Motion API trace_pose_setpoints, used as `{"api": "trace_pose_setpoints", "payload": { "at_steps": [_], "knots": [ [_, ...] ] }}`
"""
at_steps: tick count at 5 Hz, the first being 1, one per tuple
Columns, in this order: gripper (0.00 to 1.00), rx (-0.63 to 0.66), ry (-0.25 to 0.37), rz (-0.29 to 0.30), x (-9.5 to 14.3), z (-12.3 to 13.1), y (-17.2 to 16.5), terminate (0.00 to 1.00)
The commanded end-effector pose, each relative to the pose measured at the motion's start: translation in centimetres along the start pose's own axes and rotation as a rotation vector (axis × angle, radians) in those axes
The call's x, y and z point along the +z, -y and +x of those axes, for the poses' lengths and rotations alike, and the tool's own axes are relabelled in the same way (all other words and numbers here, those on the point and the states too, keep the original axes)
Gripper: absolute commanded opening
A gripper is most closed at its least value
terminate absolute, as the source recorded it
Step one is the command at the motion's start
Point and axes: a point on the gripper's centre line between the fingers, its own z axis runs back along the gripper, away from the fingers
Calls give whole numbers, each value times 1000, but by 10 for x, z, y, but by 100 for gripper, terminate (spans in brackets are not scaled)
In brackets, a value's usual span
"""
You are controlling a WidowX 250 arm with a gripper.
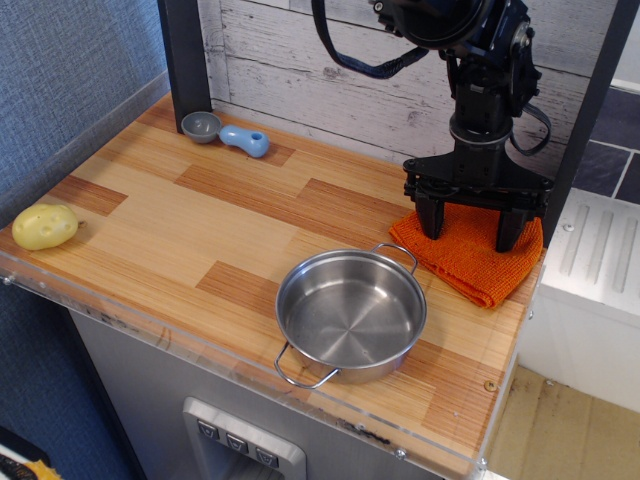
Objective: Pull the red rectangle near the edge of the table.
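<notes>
The table (200, 215) is striped light and reddish-brown wood plank with a clear acrylic rim along its near edge; behind it runs a whitewashed plank wall, to the left a blue textured wall, to the right a white appliance and dark tiles. I count one red rectangle (465, 262), one steel pot (350, 315), one yellow potato (45, 226), and one blue measuring scoop (232, 134) at the far left; the potato sits near the left edge, well apart from everything else. The red rectangle lies at the far right, its right corner at the table's right edge, just beside the pot's far handle. The tool (472, 227) stands over it with its two fingers spread wide, both tips pressed down on the cloth. The arm's upper part is cut off at the top; the cloth's far edge is hidden behind the tool.
</notes>
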Motion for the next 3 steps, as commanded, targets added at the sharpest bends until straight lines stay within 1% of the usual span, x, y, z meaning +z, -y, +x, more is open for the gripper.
{"api": "trace_pose_setpoints", "payload": {
  "at_steps": [1,2,3],
  "knots": [
    [100,13,109,-37,48,23,0,0],
    [100,19,153,-61,67,27,5,0],
    [100,-10,187,-67,86,28,12,0]
  ]
}}
